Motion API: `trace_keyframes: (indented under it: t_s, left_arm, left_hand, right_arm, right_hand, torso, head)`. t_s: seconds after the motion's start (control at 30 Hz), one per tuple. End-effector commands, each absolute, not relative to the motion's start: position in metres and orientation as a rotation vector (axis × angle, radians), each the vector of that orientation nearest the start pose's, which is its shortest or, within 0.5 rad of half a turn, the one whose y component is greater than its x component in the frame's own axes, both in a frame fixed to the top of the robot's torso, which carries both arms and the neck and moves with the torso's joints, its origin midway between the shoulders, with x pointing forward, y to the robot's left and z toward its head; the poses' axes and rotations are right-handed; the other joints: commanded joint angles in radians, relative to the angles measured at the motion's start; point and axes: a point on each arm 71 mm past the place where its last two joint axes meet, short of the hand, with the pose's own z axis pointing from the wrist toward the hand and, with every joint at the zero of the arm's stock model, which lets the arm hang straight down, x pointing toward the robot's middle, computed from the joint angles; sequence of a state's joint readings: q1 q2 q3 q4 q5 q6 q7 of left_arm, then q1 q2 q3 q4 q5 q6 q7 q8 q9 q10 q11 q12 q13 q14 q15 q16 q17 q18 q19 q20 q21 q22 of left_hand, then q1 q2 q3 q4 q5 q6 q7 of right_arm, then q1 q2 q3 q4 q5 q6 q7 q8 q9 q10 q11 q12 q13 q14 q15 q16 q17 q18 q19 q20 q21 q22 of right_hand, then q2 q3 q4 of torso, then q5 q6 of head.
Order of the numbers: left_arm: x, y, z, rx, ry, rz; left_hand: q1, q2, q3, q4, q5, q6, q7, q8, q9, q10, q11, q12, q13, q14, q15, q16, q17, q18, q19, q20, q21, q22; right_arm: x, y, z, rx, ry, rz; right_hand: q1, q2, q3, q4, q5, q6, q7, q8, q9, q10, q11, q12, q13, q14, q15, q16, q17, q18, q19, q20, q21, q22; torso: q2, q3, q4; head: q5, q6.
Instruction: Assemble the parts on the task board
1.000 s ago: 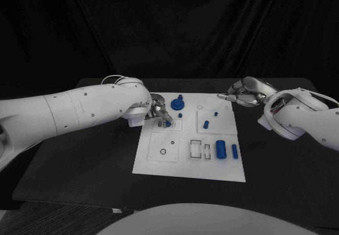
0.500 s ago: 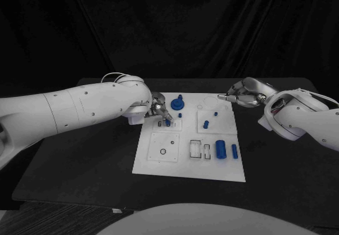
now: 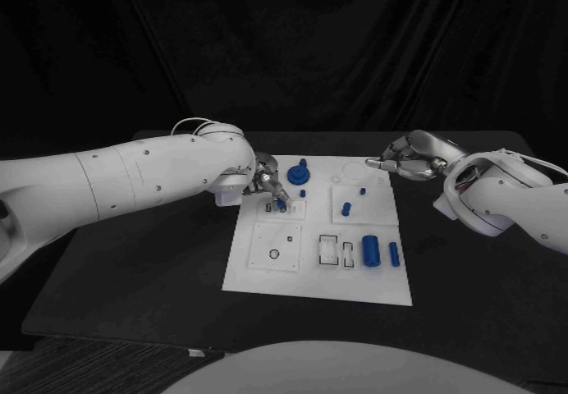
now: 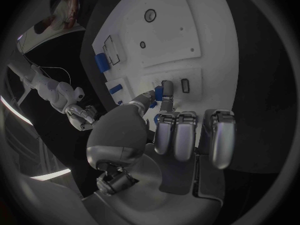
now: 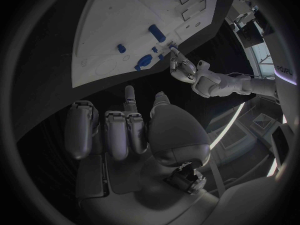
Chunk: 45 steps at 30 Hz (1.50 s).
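Head view, nearest edge first. The white task board (image 3: 318, 283) lies at centre frame on the black table (image 3: 142, 279). Its near portion carries outlined rectangular recesses (image 3: 335, 251), with a small ring mark (image 3: 273, 254) to their left. Just right of the recesses lie two blue parts side by side, not touching: a thick cylinder (image 3: 370, 249) and a thinner rod (image 3: 394, 254).

Mid-board, right of centre, a short blue peg (image 3: 345, 208) stands upright, with a smaller blue stud (image 3: 361, 192) beyond it. Left of these, a tiny blue piece (image 3: 302, 194) sits close to the left hand (image 3: 265, 182). That hand enters from the left of the frame; its fingertips (image 3: 281, 197) point down at the slotted block on the board's upper left. The left wrist view shows a small blue part (image 4: 159, 91) pinched between thumb and one finger, the other fingers curled in.

Farther back, a round blue disc with a post (image 3: 299, 173) stands near the board's far edge.

The right hand (image 3: 409, 158), upper right of the frame, hangs just off the board's far right corner, its fingers curled inward and holding nothing.
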<state>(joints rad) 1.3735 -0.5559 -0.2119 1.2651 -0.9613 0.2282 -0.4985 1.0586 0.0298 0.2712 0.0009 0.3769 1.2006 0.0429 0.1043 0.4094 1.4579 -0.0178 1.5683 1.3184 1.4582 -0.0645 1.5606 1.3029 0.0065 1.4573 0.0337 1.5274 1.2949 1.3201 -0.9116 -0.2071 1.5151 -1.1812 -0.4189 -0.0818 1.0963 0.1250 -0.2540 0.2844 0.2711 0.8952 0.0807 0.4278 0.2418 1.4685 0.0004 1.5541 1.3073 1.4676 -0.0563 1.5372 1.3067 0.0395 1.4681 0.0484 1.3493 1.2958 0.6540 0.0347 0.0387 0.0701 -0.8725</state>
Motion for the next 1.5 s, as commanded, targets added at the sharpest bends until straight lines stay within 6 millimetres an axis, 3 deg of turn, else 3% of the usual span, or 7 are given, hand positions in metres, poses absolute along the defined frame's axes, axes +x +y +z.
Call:
trace_keyframes:
  t_s: [0.03, 1.5]
  left_arm:
    - [0.5216, 0.1477, -0.2134, -0.016, 2.439, -0.364]
    - [0.5249, 0.1433, -0.2140, -0.014, 2.429, -0.381]
  left_hand:
    - [0.021, -0.013, 0.130, -0.033, 0.063, 0.009, -0.007, 0.003, 0.020, 0.113, -0.020, 0.003, 0.252, 0.113, -0.020, 0.010, 0.268, 0.015, 0.057, -0.004, -0.012, 0.213]
    - [0.019, -0.011, 0.133, -0.032, 0.059, 0.006, -0.007, 0.003, 0.026, 0.113, -0.021, 0.003, 0.252, 0.113, -0.021, 0.010, 0.268, 0.015, 0.056, -0.005, -0.013, 0.213]
  right_arm:
    - [0.4881, -0.2467, -0.1854, 0.102, 1.698, 0.632]
    - [0.4879, -0.2473, -0.1856, 0.103, 1.698, 0.631]
  right_hand:
    - [0.018, 0.000, -0.021, 0.006, 0.016, 0.003, 0.003, -0.005, 0.006, 0.102, 0.007, 0.017, 0.264, 0.080, -0.001, -0.013, 0.150, 0.018, -0.009, 0.005, -0.018, 0.198]
    - [0.022, 0.001, -0.025, 0.005, 0.017, 0.003, 0.003, -0.006, 0.007, 0.102, 0.007, 0.017, 0.264, 0.080, -0.001, -0.014, 0.148, 0.019, -0.012, 0.005, -0.025, 0.196]
  torso:
    - [0.000, 0.0000, 0.0007]
    - [0.000, 0.0004, 0.0010]
  head:
    - [0.000, 0.000]
    - [-0.001, 0.000]
